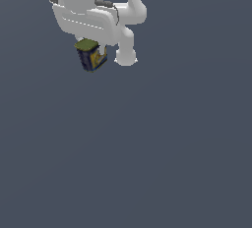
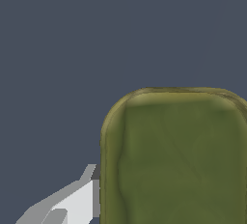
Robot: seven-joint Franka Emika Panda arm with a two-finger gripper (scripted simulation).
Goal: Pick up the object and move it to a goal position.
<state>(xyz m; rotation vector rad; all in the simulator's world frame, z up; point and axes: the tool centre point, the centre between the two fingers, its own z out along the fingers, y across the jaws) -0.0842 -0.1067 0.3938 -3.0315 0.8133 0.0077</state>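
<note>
One tin can (image 2: 176,158) — gripper (image 1: 94,55) clamped around it.

Tin can (image 1: 90,55), upper left of the exterior view: olive-green top; dark blue sides; yellow label patch on the side facing the view's right. In the wrist view the can's top (image 2: 176,158) fills the lower right of the frame: mottled olive green, lighter yellowish-olive along the rounded rim, faint darker streaks across the face. Robot arm (image 1: 98,11), top of the exterior view: white throughout, pale grey shading on its undersides; small dark grey patches near its upper edge. Finger (image 2: 72,201), lower left of the wrist view: white face, grey shaded edges. Ground surface (image 1: 147,148): uniform dark slate blue-grey, no pattern, in both views.
</note>
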